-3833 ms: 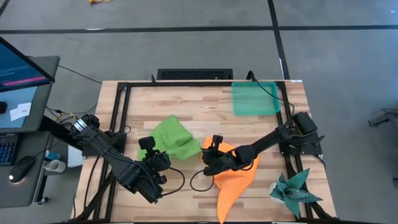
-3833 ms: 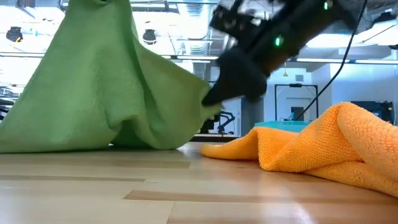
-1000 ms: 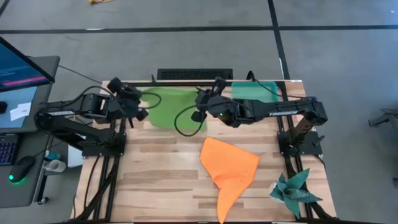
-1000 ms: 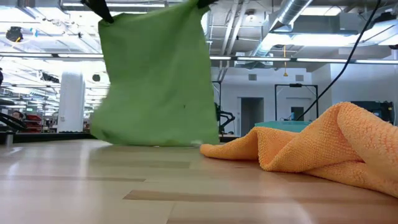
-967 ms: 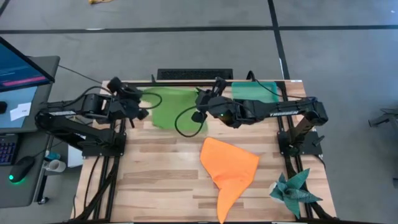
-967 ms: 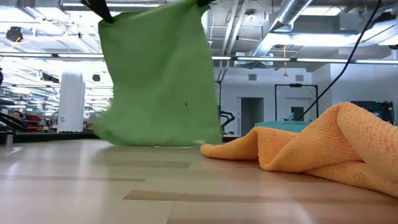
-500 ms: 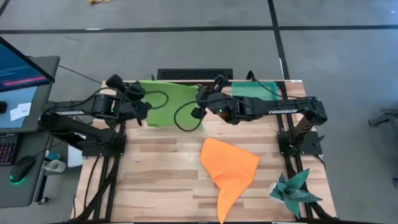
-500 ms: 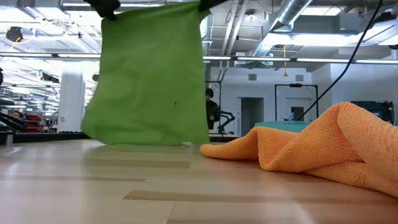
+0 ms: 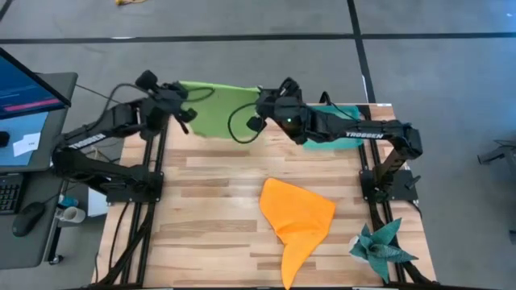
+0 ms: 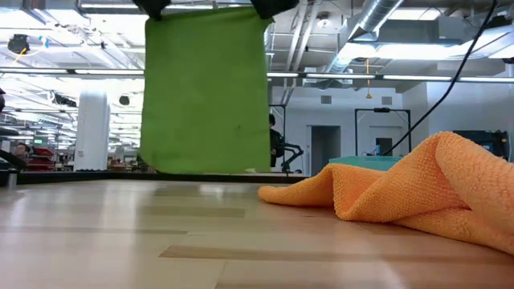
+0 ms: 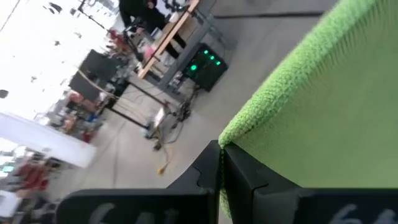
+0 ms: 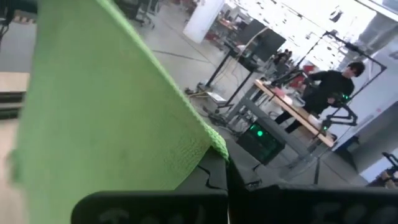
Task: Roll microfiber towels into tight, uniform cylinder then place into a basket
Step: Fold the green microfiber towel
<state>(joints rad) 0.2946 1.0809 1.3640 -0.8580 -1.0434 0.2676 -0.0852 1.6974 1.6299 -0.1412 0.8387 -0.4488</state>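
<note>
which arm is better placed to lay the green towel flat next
Neither alone: the left claw and right claw each pinch a top corner of the green towel, which hangs clear of the table, so both should lower together.

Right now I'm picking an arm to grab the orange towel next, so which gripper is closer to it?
Right. The right gripper holds a green towel corner up behind the orange towel. The left gripper holds the other corner, farther to the left.
</note>
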